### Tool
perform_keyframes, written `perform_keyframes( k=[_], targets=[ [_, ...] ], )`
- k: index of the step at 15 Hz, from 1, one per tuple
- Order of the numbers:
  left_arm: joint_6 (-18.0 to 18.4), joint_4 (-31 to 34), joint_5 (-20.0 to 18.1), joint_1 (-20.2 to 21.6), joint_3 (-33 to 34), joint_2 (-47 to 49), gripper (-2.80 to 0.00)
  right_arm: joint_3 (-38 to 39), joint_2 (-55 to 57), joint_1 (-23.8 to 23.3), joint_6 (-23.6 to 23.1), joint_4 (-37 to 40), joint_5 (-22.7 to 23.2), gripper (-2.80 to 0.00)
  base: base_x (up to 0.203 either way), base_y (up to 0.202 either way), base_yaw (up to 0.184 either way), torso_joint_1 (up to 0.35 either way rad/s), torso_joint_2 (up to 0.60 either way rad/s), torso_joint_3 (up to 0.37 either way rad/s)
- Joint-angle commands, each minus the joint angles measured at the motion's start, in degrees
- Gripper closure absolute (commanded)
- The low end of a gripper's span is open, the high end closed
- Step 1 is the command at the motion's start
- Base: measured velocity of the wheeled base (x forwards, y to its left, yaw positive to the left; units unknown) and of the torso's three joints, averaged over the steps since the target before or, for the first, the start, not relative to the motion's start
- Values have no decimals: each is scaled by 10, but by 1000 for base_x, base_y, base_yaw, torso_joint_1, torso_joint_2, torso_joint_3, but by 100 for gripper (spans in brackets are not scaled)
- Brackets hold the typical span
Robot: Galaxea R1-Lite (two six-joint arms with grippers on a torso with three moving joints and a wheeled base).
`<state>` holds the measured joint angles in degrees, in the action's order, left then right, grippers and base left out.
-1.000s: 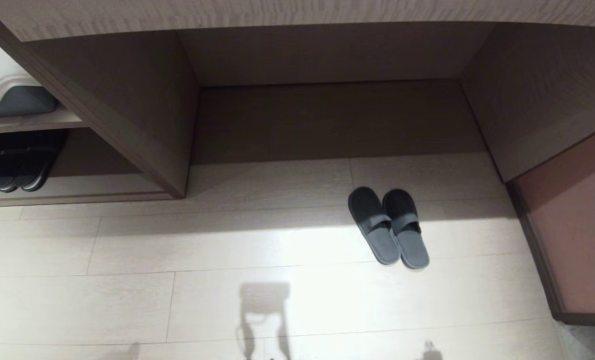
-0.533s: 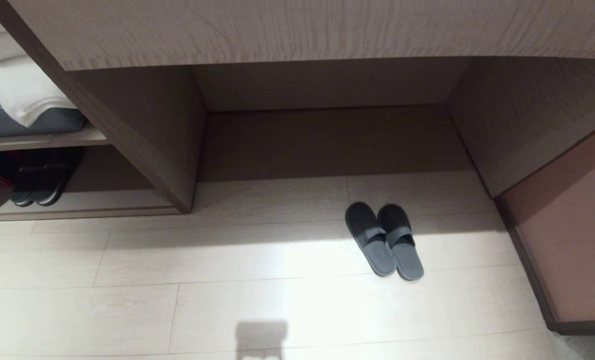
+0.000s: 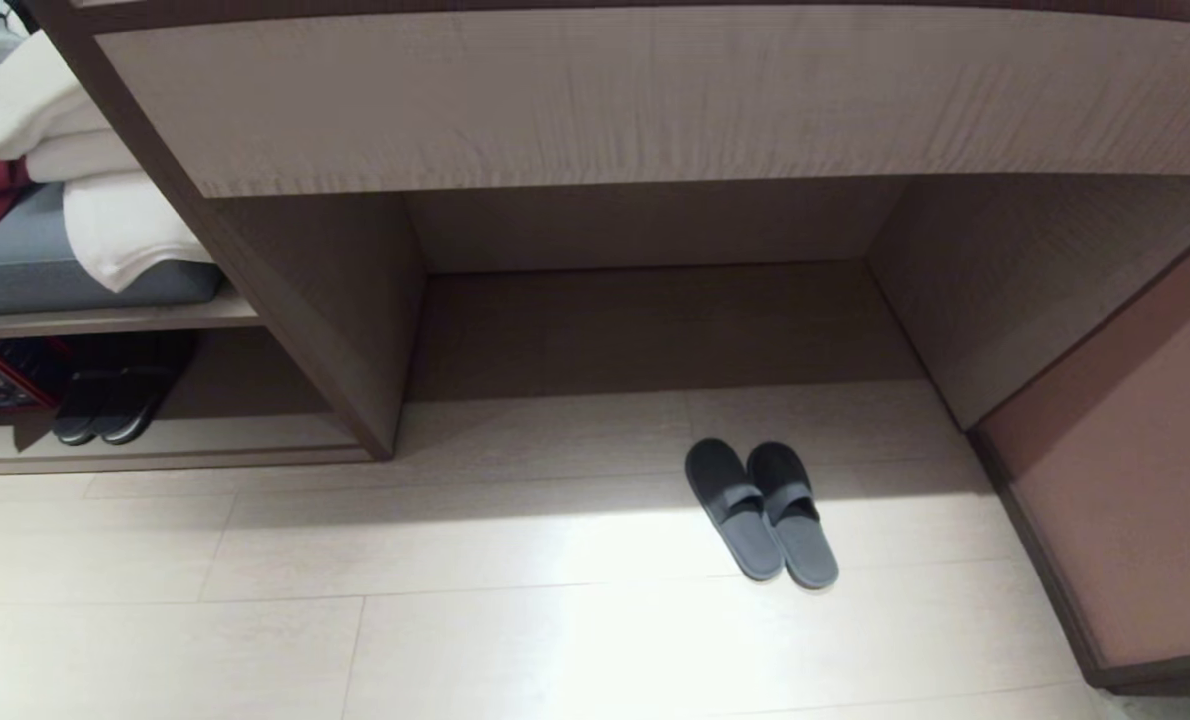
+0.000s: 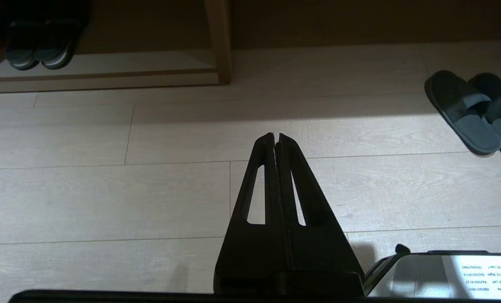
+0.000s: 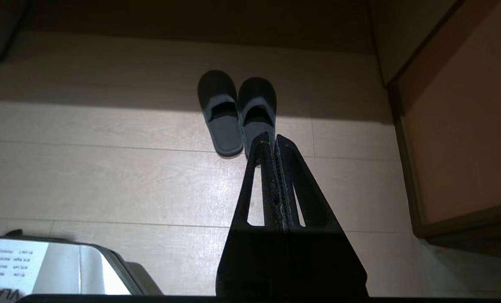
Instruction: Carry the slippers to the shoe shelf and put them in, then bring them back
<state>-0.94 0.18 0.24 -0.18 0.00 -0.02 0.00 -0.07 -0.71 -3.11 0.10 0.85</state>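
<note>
Wood-grain shoe shelf [image 3: 205, 435] stood at the left, well apart from the slippers [image 3: 761, 512] on the floor [image 3: 455, 620]. Nothing was grasped: left end effector [image 4: 275, 136] and right end effector [image 5: 272, 138] were pinched closed, empty. Next: open and reach down.

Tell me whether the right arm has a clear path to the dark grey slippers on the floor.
Probably yes: the dark grey slippers lie on open pale floor ahead of the shut right hand, with nothing between.
</note>
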Motion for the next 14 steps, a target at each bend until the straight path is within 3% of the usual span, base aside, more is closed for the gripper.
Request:
perform_keyframes(
  k=[1, 14],
  targets=[
    [0, 0, 0, 0, 1, 0, 0, 1, -1, 0, -1, 0, 0, 0, 0, 0, 0, 3, -2, 197],
    [0, 0, 0, 0, 1, 0, 0, 1, -1, 0, -1, 0, 0, 0, 0, 0, 0, 2, 2, 203]
  ],
)
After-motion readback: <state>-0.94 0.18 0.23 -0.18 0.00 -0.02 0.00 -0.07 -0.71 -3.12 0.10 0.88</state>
